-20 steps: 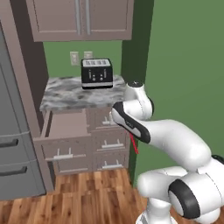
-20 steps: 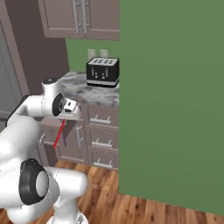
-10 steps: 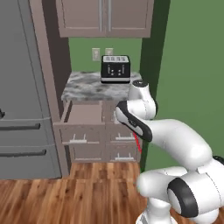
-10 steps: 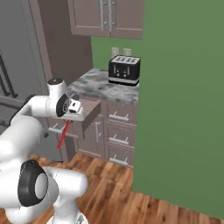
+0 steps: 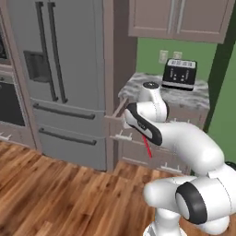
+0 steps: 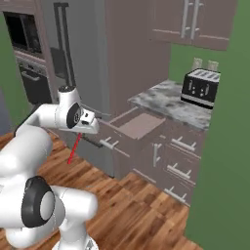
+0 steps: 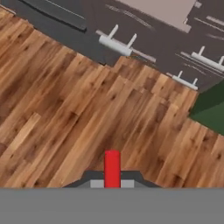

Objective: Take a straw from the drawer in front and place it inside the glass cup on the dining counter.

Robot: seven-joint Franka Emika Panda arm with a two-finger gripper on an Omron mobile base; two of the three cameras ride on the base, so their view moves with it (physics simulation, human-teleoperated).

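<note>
The claw (image 7: 112, 183) is clamping the red straw (image 6: 74, 148), which is hanging down over the wood floor (image 7: 87, 122), well apart from the open drawer (image 6: 138, 126).

Straw's (image 5: 147, 146) upper end behind the arm

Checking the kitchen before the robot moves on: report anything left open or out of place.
The wide taupe-brown drawer under the marbled counter stands pulled out. The thin red straw hangs from the shut gripper over the floor.
</note>
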